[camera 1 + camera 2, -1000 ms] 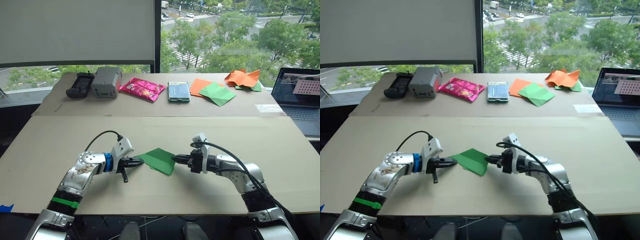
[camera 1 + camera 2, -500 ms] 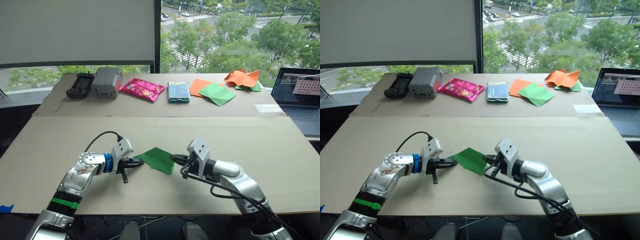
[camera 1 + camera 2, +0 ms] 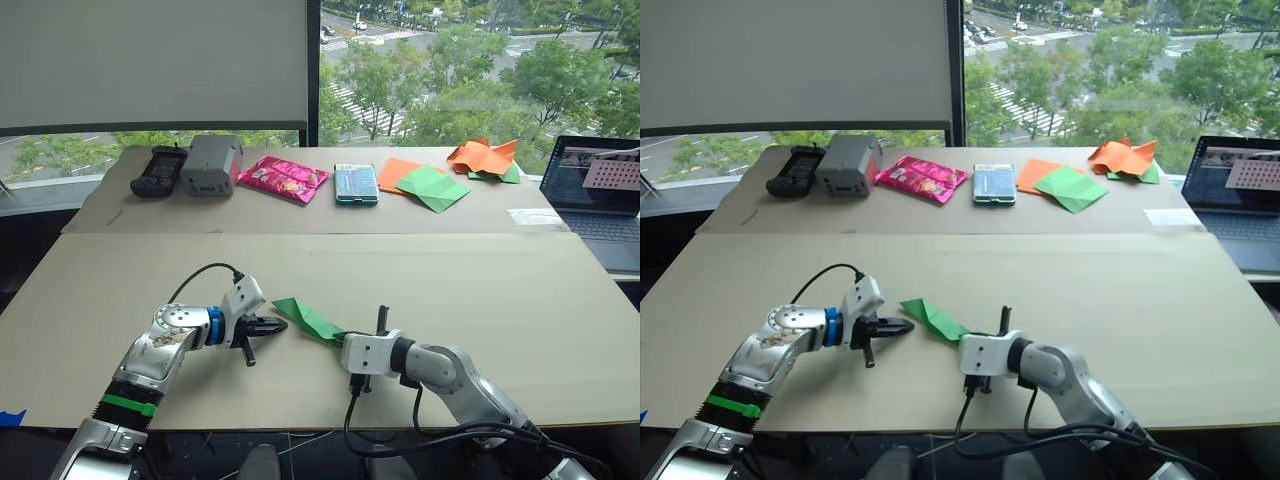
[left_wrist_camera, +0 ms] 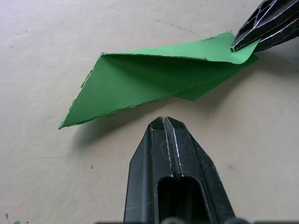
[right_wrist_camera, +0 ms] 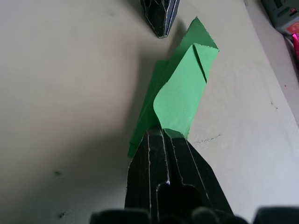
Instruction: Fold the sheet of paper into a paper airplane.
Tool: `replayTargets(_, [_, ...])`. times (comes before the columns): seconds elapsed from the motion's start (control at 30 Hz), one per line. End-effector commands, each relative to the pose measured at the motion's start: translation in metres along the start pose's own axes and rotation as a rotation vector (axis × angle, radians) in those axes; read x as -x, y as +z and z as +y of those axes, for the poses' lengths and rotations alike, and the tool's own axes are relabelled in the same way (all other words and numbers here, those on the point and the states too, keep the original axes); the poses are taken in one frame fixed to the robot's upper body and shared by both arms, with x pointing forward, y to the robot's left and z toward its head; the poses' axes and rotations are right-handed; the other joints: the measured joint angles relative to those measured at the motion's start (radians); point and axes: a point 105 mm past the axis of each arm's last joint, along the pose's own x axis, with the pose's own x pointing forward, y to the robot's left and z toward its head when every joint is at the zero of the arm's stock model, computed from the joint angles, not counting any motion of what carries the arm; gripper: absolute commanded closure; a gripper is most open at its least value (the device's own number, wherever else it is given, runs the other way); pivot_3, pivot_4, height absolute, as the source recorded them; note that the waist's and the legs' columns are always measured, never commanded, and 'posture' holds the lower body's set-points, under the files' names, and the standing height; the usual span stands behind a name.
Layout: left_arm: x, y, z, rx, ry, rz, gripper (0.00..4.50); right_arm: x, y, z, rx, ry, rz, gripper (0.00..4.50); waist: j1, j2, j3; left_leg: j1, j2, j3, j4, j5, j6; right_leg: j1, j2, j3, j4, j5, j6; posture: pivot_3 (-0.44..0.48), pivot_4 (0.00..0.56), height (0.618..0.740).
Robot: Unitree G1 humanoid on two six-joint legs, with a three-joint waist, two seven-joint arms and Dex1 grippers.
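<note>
The sheet of paper (image 3: 308, 319) is seen near the front edge of the counter (image 3: 500, 290), slightly left of its middle, between the two hands. It is folded over on itself into a narrow pointed shape of layered flaps, with a torn-looking edge shown in the left wrist view. Its right end is pinched between the closed fingers of the right hand (image 5: 161, 133), and that end is lifted and curled over, while the left point of the paper is held up off the counter surface.

The left hand (image 4: 164, 122) is held with its fingers pressed together on nothing, its tips just beside the paper's long near edge but apart from it. In the left wrist view the right hand's fingers (image 4: 261, 28) are seen clamped on the far corner of the sheet.

Along the back edge of the counter a row of things is laid out: a black device (image 3: 158, 170) at the left, a grey box (image 3: 212, 164) beside it, a pink packet (image 3: 284, 178), a small teal-and-white pack (image 3: 356, 184), then orange paper sheets (image 3: 402, 171) with a duller green sheet (image 3: 434, 187) on top, and a crumpled orange-and-green paper heap (image 3: 485, 157). A laptop (image 3: 595, 190) is set at the back right corner.
</note>
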Motion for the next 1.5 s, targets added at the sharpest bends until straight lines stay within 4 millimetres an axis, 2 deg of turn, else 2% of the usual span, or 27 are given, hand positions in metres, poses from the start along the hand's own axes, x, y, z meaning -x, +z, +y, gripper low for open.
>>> replayTargets(0.03, [0.01, 0.012, 0.004, -0.022, 0.011, -0.023, 4.5, 0.0, -0.002, -0.002, 0.013, -0.006, 0.011, 4.46, 0.0, -0.001, 0.0, 0.0, 0.0, 0.0, 0.0, 0.0, 0.0, 0.0, 0.0, 0.0, 0.0, 0.0, 0.0, 0.0, 0.15, 0.718])
replayTargets(0.13, [0.017, 0.019, 0.006, -0.026, 0.007, -0.042, 4.5, -0.001, -0.002, 0.0, 0.01, 0.003, 0.015, 4.46, -0.001, -0.002, 0.001, 0.001, 0.0, 0.0, 0.0, 0.0, 0.0, 0.001, 0.0, 0.0, 0.0, 0.0, 0.0, 0.0, 0.15, 0.718])
replayTargets(0.3, [0.025, 0.049, 0.011, -0.015, -0.019, -0.145, 4.5, -0.001, -0.002, 0.004, 0.003, 0.016, 0.014, 4.46, 0.001, -0.004, 0.001, 0.001, 0.0, 0.0, 0.0, 0.0, 0.0, 0.001, 0.0, 0.0, 0.0, 0.0, 0.0, 0.0, 0.15, 0.718])
replayTargets(0.43, [0.016, 0.069, 0.015, -0.039, -0.027, -0.211, 4.5, 0.0, -0.002, 0.005, -0.001, 0.018, 0.016, 4.46, 0.001, -0.004, 0.001, 0.001, 0.0, 0.0, 0.0, 0.0, 0.0, 0.003, 0.0, 0.0, 0.0, 0.0, 0.0, 0.0, 0.15, 0.718])
replayTargets(0.7, [-0.023, 0.051, 0.012, -0.105, -0.069, -0.117, 4.5, -0.002, -0.001, 0.003, -0.034, 0.019, 0.017, 4.46, -0.003, -0.004, 0.001, 0.002, 0.0, 0.0, 0.0, 0.004, 0.007, 0.004, 0.001, 0.0, 0.001, 0.0, 0.0, 0.0, 0.15, 0.718])
replayTargets(1.07, [-0.032, 0.038, 0.016, -0.182, -0.072, -0.048, 4.5, -0.003, 0.006, -0.003, -0.091, 0.011, 0.01, 4.46, -0.001, -0.004, 0.001, 0.002, 0.0, 0.0, 0.0, 0.003, 0.004, 0.003, 0.001, 0.0, 0.001, 0.0, 0.0, 0.0, 0.15, 0.718])
replayTargets(1.2, [-0.034, 0.036, 0.017, -0.179, -0.069, -0.046, 4.5, -0.003, 0.012, -0.008, -0.169, 0.009, -0.015, 3.22, -0.001, -0.004, 0.001, 0.002, 0.0, 0.0, 0.0, 0.003, 0.005, 0.004, 0.001, 0.0, 0.002, 0.0, 0.0, 0.0, 0.15, 0.718])
replayTargets(1.37, [-0.035, 0.033, 0.017, -0.173, -0.067, -0.038, 4.5, 0.006, 0.037, -0.027, -0.343, -0.026, -0.137, 1.5, -0.001, -0.004, 0.001, 0.001, 0.0, 0.0, 0.0, 0.004, 0.006, 0.004, 0.001, 0.0, 0.003, 0.001, 0.001, 0.0, 0.15, 0.718])
replayTargets(1.47, [-0.035, 0.03, 0.017, -0.178, -0.065, -0.025, 4.5, 0.008, 0.05, -0.045, -0.499, -0.072, -0.214, 1.5, 0.0, -0.004, 0.001, 0.001, 0.0, 0.0, 0.0, 0.003, 0.006, 0.004, 0.001, 0.0, 0.003, 0.001, 0.001, 0.0, 0.15, 0.718])
replayTargets(1.5, [-0.035, 0.027, 0.017, -0.178, -0.063, -0.017, 4.5, 0.006, 0.049, -0.051, -0.553, -0.097, -0.208, 1.5, 0.0, -0.004, 0.001, 0.001, 0.0, -0.001, 0.0, 0.003, 0.006, 0.004, 0.001, 0.0, 0.003, 0.001, 0.001, 0.0, 0.15, 0.718])
